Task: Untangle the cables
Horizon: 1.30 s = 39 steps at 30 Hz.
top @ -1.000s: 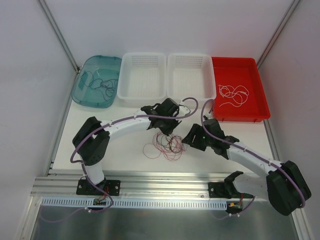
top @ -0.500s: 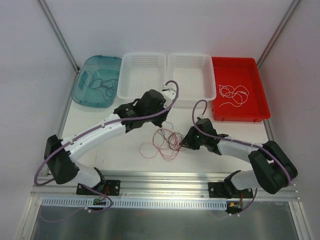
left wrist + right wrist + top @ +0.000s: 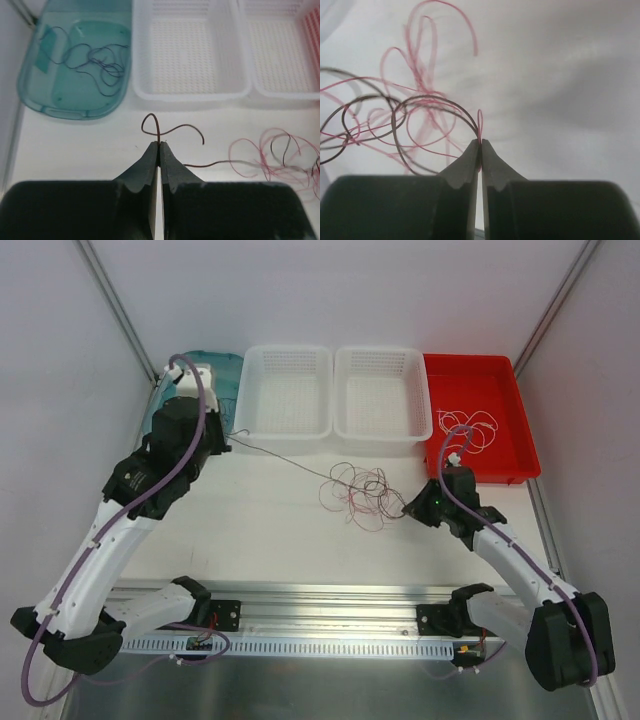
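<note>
A tangle of pink and dark cables [image 3: 358, 492] lies on the white table in front of the baskets. One brown cable [image 3: 285, 459] stretches taut from it up-left to my left gripper [image 3: 230, 438], which sits by the teal tray. In the left wrist view that gripper [image 3: 158, 145] is shut on the brown cable [image 3: 172, 131], whose end curls just beyond the tips. My right gripper [image 3: 408, 510] is at the tangle's right edge. In the right wrist view it [image 3: 480, 142] is shut on a pink cable loop [image 3: 480, 122], with the tangle [image 3: 395, 120] to its left.
A teal tray [image 3: 165, 430] at the back left holds dark cables [image 3: 95, 60]. Two white baskets [image 3: 288, 390] [image 3: 382, 390] stand at the back centre. A red tray [image 3: 500, 455] at the back right holds white cables [image 3: 467, 430].
The left arm swung left toward the teal tray, drawing the brown cable out taut. The right gripper closed on a pink strand and moved right; the tangle shifted right.
</note>
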### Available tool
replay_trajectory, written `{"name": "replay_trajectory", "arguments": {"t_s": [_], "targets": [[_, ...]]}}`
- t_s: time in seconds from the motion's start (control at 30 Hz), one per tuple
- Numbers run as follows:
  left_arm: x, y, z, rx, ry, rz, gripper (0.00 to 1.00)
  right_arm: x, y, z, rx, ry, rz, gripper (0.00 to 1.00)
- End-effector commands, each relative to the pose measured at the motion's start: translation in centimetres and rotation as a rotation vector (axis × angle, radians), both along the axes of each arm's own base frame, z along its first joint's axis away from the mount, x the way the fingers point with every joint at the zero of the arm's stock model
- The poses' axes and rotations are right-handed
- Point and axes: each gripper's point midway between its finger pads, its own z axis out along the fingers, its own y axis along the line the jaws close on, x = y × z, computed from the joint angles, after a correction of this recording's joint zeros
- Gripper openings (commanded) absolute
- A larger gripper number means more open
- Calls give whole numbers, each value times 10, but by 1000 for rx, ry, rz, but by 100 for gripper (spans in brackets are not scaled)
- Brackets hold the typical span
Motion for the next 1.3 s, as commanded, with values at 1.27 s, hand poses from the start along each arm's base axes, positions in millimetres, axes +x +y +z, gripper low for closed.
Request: {"name": "replay_trajectory", "arguments": {"t_s": [1.27], "targets": [[-56, 201, 20, 289, 52, 769, 0, -10, -105, 107, -257, -88, -110, 6]]}}
